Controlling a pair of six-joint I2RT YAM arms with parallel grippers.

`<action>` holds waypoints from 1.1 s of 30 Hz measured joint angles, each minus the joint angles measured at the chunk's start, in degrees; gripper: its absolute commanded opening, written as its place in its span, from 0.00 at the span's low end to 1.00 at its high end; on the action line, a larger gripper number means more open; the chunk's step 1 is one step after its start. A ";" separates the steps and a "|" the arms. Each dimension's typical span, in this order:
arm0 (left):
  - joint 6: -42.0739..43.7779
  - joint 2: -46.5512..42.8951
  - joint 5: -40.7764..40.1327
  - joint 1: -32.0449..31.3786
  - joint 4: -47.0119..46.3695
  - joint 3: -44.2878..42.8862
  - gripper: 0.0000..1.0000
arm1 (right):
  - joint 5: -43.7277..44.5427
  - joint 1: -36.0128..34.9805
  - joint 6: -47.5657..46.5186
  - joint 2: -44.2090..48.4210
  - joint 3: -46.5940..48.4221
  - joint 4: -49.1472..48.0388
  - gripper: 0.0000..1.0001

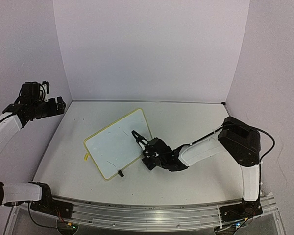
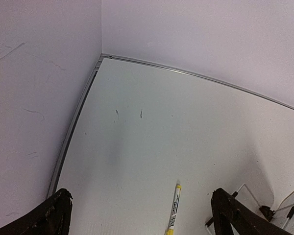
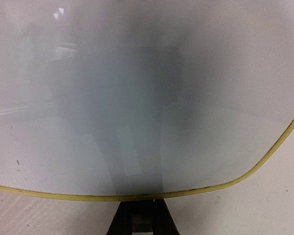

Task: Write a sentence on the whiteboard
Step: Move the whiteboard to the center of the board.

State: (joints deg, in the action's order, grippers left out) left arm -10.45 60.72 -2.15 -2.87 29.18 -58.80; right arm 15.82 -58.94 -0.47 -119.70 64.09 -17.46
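Lying askew in the middle of the bench (image 1: 186, 117), the whiteboard (image 1: 118, 142) has its right rim next to the closed right end effector (image 1: 137, 135). The left end effector (image 1: 58, 105) hangs wide open over the bench's left edge, above a marker (image 2: 174, 208).

We see a pale grey table (image 1: 196, 122) closed in on three sides by plain walls of a lilac-tinted white: a back wall (image 1: 152, 49), a left wall (image 1: 19, 44) and a right wall (image 1: 274, 58). A thin metal strip (image 1: 147, 102) runs where the table meets the back wall. A ribbed aluminium rail (image 1: 147, 213) lines the near edge. In the left wrist view we notice a few small dark marks (image 2: 116, 113) on the tabletop and faint scuffs (image 2: 36, 113) on the left wall. The light is soft and even, and we see only gentle shadows.
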 measured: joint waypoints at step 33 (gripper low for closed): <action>-20.04 5.59 -0.66 -14.49 -0.48 21.52 0.91 | 19.36 3.67 31.10 7.39 -7.40 14.22 0.54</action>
State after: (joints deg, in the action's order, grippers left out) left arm -30.49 66.31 -2.82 -17.37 28.70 -37.28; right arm 35.18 -55.27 30.63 -112.31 56.69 -3.24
